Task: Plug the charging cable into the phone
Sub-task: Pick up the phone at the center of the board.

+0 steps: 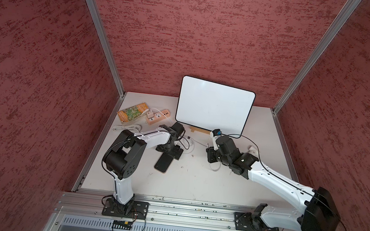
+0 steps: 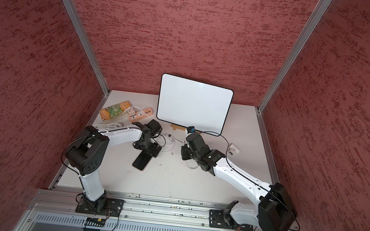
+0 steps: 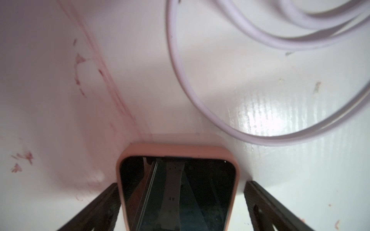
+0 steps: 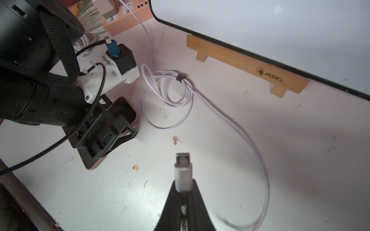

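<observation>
The flat black phone [image 3: 178,192] has a glossy screen and a matt pinkish rim. The thin white charging cable [image 4: 183,174] is smooth plastic, metal-tipped.

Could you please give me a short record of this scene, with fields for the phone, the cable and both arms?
phone: flat on the table, screen up
charging cable: connector tip apart from the phone, loose coil on the table
left gripper: open, jaws either side of the phone
right gripper: shut on the charging cable behind its connector tip
background: whiteboard propped on a wooden stand
</observation>
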